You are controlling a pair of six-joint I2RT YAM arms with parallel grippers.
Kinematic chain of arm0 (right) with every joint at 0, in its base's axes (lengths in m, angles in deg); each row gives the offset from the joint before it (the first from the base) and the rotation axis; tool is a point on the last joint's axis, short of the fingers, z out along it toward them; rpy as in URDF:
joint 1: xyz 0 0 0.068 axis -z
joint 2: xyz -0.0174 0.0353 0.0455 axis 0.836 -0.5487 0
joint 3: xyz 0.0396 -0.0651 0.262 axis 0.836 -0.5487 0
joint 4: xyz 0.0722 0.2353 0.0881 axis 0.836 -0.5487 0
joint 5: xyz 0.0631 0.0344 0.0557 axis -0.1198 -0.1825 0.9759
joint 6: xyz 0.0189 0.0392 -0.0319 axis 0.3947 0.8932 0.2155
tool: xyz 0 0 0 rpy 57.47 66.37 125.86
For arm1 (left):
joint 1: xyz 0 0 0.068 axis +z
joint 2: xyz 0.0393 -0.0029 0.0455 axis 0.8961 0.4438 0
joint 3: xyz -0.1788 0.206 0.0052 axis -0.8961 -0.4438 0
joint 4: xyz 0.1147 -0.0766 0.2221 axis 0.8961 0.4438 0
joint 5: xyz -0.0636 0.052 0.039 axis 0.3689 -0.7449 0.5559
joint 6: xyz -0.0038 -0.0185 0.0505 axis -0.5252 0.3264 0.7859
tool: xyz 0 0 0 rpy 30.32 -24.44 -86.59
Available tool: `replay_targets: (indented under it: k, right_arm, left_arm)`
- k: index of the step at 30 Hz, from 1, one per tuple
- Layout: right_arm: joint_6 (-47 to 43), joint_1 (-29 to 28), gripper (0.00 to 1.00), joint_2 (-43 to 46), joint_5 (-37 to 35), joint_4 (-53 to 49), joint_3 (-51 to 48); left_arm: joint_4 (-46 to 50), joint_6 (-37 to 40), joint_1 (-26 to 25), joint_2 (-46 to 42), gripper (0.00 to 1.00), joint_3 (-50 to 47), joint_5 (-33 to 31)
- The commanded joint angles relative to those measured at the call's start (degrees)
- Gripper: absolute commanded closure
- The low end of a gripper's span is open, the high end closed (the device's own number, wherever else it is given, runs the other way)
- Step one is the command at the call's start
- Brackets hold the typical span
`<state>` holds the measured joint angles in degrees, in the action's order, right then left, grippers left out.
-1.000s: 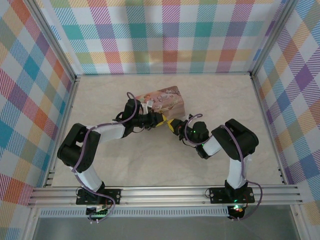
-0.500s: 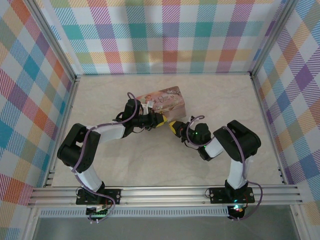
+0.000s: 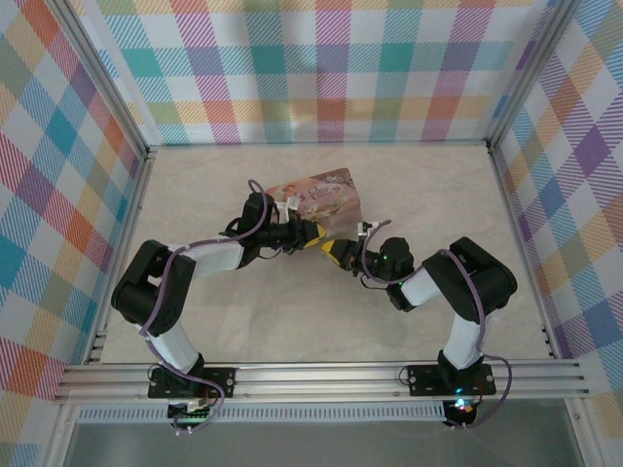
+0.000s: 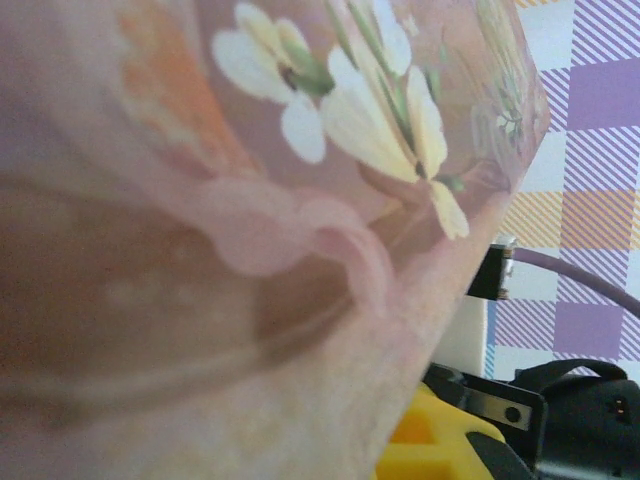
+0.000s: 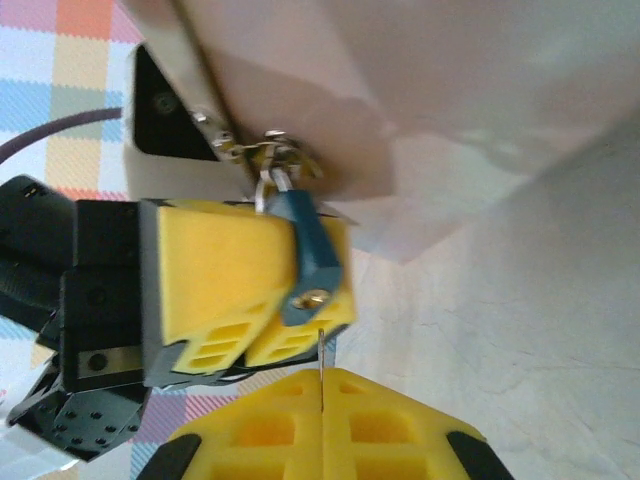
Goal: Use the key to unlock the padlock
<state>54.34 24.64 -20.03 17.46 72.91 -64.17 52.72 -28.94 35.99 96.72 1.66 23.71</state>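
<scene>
Beige marbled tabletop (image 3: 292, 326), plaid walls (image 3: 331, 68), blue padlock (image 5: 310, 255)

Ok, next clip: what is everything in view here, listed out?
tin: one, pink with flower print, middle of the table, towards the back
padlock: one, blue, hanging from the tin's metal latch
key: one, thin dark metal, just below the padlock's keyhole, tip pointing at it
table: one, pale marbled beige
walls: three, pastel plaid, around the table
rail: one, silver metal, near edge
arms: two, black and white with purple cables, bolted to the rail
left fingers: two, yellow, clamped on the padlock
right fingers: two, yellow, shut on the key
</scene>
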Motion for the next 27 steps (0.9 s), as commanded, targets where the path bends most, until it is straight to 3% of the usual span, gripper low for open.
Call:
replay_targets:
  k: [1,15,27]
  right_arm:
    - [-2.7,0.5,1.00,-0.7,2.4,1.9,1.4]
    - [-3.5,1.3,1.00,4.0,-2.1,1.9,-3.9]
    - [-3.3,1.5,1.00,3.0,-1.7,1.9,-1.4]
  left_arm:
    - [-2.7,-0.2,-0.1,-2.3,0.98,0.5,4.1]
    - [-2.6,-0.2,0.0,-1.9,0.97,0.6,4.1]
    - [-2.9,-0.6,0.0,-1.9,0.97,0.6,4.2]
